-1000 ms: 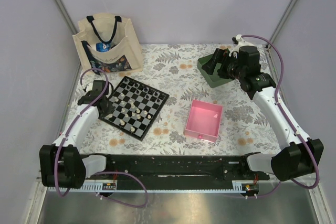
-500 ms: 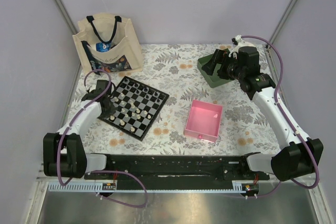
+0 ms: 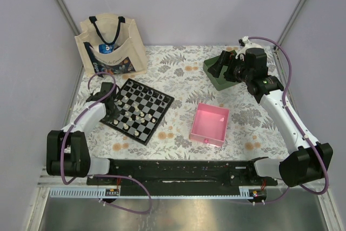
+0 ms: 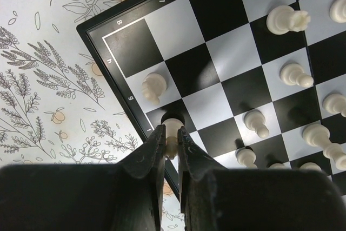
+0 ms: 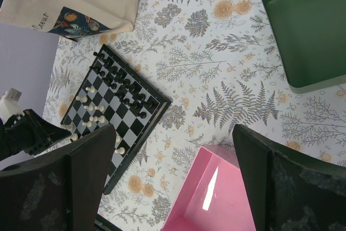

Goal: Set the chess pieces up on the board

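Note:
The board (image 3: 155, 116) lies on the left of the table, with several cream-white chess pieces (image 3: 141, 116) towards its near side and black ones (image 5: 115, 80) along its far side. My left gripper (image 3: 111, 110) is at the board's left edge, shut on a cream-white piece (image 4: 171, 129). That piece's base is at a black edge square of the board (image 4: 238, 47). Other cream pieces (image 4: 153, 86) stand on nearby squares. My right gripper (image 5: 174, 133) hangs open and empty, high over the table's right side.
A pink tray (image 3: 210, 124) sits right of the board, and a green tray (image 3: 216, 81) stands at the back right under my right gripper (image 3: 224, 66). A cloth tote bag (image 3: 111, 44) stands behind the board at the back left.
My left arm has moved a little, bringing its gripper slightly lower at the board's left edge, still shut on the piece. The right arm has barely moved.

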Robot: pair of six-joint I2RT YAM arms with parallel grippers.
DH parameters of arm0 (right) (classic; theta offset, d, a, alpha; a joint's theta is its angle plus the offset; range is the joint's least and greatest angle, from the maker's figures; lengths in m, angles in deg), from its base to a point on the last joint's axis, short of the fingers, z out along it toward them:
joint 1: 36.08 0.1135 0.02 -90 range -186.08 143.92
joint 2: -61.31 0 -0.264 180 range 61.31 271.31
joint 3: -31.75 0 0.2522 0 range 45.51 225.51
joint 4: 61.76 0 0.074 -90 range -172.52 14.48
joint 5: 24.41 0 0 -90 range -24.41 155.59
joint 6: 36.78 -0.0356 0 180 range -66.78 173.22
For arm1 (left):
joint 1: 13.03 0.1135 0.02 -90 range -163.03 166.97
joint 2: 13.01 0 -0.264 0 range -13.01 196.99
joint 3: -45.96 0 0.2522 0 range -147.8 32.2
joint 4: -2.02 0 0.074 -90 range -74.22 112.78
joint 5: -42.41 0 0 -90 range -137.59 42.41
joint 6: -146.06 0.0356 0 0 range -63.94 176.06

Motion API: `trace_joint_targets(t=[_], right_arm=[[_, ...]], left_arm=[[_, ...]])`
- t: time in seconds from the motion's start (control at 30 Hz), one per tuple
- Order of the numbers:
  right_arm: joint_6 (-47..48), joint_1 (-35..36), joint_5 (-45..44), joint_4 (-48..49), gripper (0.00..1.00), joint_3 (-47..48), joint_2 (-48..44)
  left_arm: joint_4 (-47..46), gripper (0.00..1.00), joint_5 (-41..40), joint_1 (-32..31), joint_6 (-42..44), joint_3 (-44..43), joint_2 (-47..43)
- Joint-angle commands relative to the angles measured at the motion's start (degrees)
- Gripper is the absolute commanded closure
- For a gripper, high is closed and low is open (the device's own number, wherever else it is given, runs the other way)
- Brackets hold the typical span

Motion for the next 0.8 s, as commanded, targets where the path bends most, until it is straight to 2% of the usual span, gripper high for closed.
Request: trace_joint_targets(t=[0.0, 0.27, 0.37, 0.47, 0.57, 0.67, 0.77], right_arm=[[0.32, 0.28, -0.13, 2.11, 0.01, 0.3, -0.34], [0.32, 0.28, -0.22, 2.11, 0.01, 0.3, -0.61], [0.41, 0.28, -0.13, 2.03, 0.01, 0.21, -0.69], [0.41, 0.37, -0.04, 2.11, 0.01, 0.12, -0.7], [0.41, 0.28, -0.13, 2.03, 0.01, 0.12, -0.78], [0.41, 0.28, -0.13, 2.03, 0.01, 0.12, -0.87], [0.41, 0.28, -0.22, 2.12, 0.01, 0.03, -0.87]], left_arm=[[-2.68, 1.0, -2.27, 0.23, -0.88, 0.08, 0.83], [-2.86, 0.99, -2.19, 0.23, -0.97, 0.51, 1.8], [-2.77, 0.86, -2.1, 0.23, -1.06, 0.69, 1.63], [-2.77, 0.8, -2.45, 0.23, -1.06, 0.6, 1.36], [-2.68, 0.69, -2.54, 0.32, -0.97, 0.34, 1.1], [-2.51, 0.63, -2.54, 0.23, -0.97, 0.16, 0.57], [-2.6, 0.62, -2.19, 0.32, -0.7, -0.27, -0.39]])
